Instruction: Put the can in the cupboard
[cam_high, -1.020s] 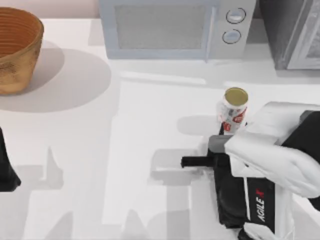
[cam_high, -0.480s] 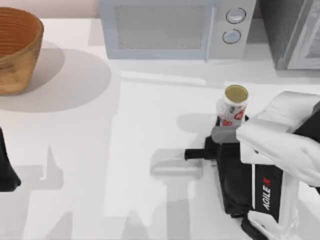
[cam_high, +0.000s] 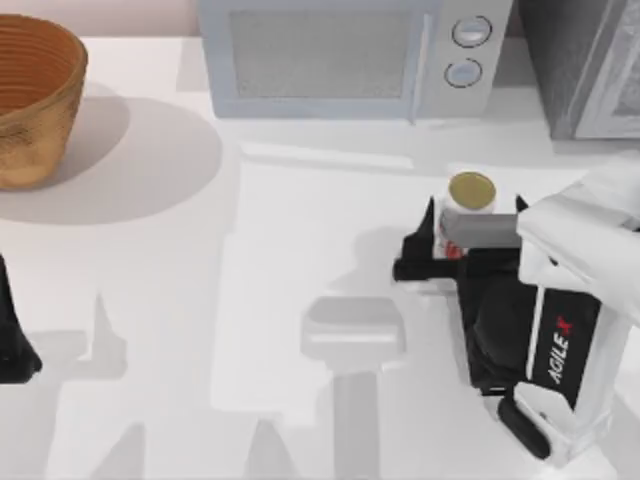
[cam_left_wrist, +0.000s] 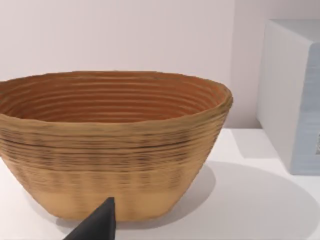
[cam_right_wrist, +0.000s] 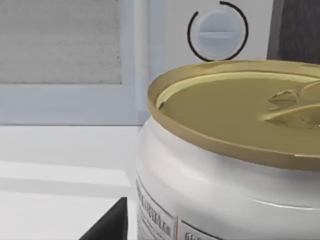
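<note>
Across the white tabletop (cam_high: 250, 260), the biggest things line the far edge: the cupboard (cam_high: 580, 70) sits at the far right corner, its dark speckled side and pale door panel facing the work area, so whatever goes inside must travel far and to the right. Just left of it stands the microwave (cam_high: 345, 55), its knobs toward the cupboard. A woven basket (cam_high: 30, 100) occupies the far left, well apart from the action.

On the right side, my right arm reaches in from the near edge, its right gripper (cam_high: 440, 245) brought level with the can (cam_high: 468, 210). One dark finger (cam_high: 415, 262) shows to the left of the can; whether the fingers press the tin or stand apart from it, I cannot tell. The can stands upright, gold lid up, in front of the microwave's knobs, likely about to be grasped. My left gripper (cam_high: 15, 340) is parked at the left edge, facing the basket.
</note>
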